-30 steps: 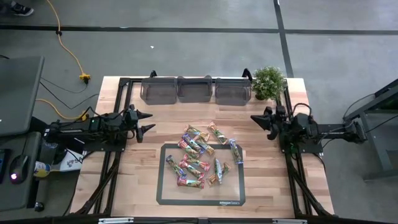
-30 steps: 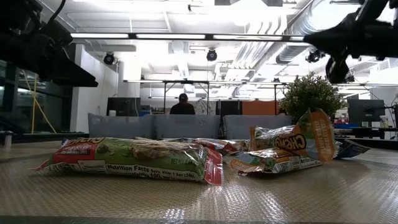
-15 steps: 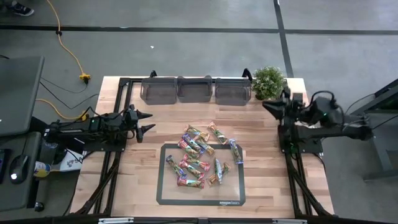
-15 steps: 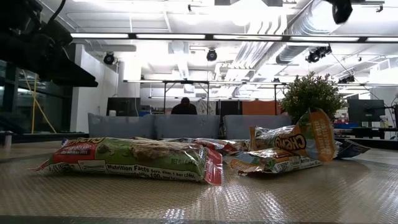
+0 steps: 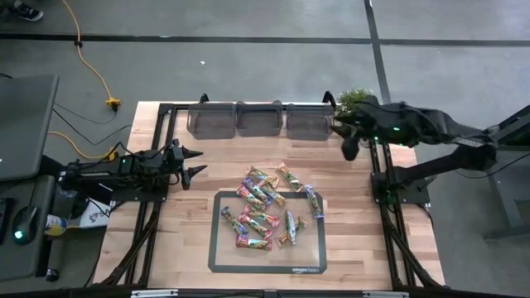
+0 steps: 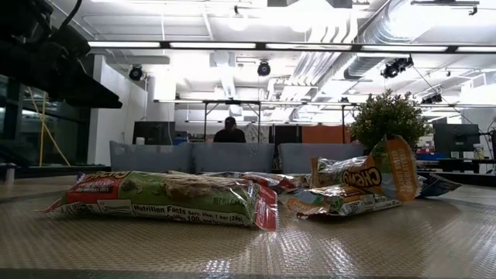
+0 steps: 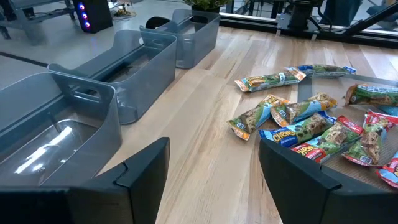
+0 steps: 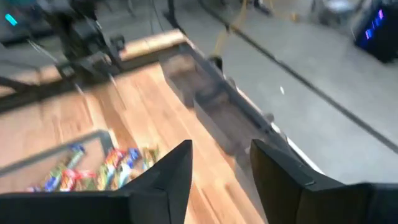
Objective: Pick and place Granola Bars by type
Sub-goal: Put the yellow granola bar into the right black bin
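While right gripper [image 5: 349, 142] hovers parted, empty, bins [image 5: 260, 120] just beside, Granola Bars [image 5: 269, 207] well off: swinging could clip them.

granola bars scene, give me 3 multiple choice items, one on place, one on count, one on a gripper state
1. Where does the pile of granola bars lie?
A. inside the grey bins
B. partly on the dark-framed mat, partly on the bare table
C. beside the potted plant

2. How many grey bins stand along the table's far edge?
A. three
B. one
C. five

3. How does the left gripper stand?
A. shut on a bar
B. shut on nothing
C. open, holding nothing

Answers:
1. B, the high view shows some bars inside the mat's frame and others spilling over its far edge onto the wood.
2. A, three bins show side by side in the high view.
3. C, the left wrist view shows its fingers wide apart with only table between them.
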`<move>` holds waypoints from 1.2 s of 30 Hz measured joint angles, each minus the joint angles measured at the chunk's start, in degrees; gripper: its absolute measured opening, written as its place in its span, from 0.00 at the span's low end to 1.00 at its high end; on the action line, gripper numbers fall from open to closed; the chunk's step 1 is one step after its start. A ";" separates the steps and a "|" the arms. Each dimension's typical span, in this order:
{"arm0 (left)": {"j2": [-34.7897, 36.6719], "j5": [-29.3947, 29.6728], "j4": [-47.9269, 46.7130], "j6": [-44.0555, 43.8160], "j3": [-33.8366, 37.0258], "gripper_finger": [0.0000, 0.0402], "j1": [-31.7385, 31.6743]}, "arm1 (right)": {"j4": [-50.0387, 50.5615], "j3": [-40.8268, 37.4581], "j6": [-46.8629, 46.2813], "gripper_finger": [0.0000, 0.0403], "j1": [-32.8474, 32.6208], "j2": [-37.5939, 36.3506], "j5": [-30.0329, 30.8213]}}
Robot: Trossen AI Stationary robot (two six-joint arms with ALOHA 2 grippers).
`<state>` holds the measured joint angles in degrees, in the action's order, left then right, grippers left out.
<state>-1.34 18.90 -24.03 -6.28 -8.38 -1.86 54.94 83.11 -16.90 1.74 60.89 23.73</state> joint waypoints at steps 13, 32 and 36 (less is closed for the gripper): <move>0.00 0.00 -0.04 0.00 0.00 0.60 0.00 | 33.05 27.83 -21.11 0.42 -0.02 21.44 -5.47; 0.00 -0.11 -0.07 0.02 0.00 0.60 0.02 | 17.07 4.71 -48.43 0.42 -8.22 25.11 -19.23; 0.00 -0.11 -0.07 0.00 0.00 0.60 0.00 | 5.34 -3.04 -49.19 0.42 -11.71 25.11 -19.76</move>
<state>-1.34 18.79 -24.10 -6.28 -8.38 -1.87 60.29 80.07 -66.09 -9.97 86.00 3.97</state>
